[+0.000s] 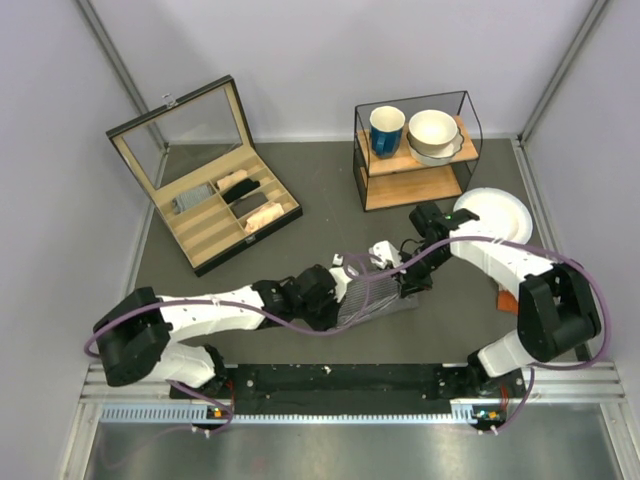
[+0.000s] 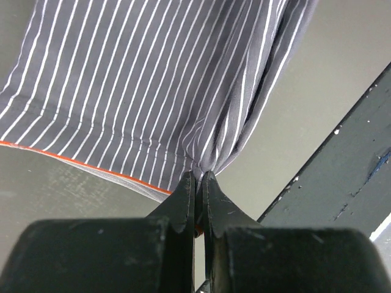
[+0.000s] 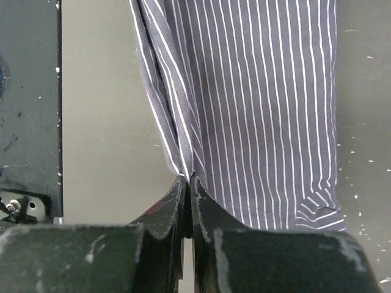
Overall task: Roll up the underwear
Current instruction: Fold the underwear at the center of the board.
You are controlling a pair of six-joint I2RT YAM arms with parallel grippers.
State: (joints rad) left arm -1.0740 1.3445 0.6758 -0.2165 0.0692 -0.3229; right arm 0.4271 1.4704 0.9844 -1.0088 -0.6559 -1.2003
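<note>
Top external: we see underwear (image 1: 378, 295) at centre of table (image 1: 320, 190), long axis running from left gripper (image 2: 197, 177) to right gripper (image 3: 188, 179). Both pinch it, jaws pressed together, one at each end; neither is nearer.

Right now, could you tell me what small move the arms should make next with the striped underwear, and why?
Probably draw the left tool and right tool slightly apart to flatten the underwear: both are shut on its edges, and the cloth gathers into folds at each pinch, too bunched to roll evenly.
</note>
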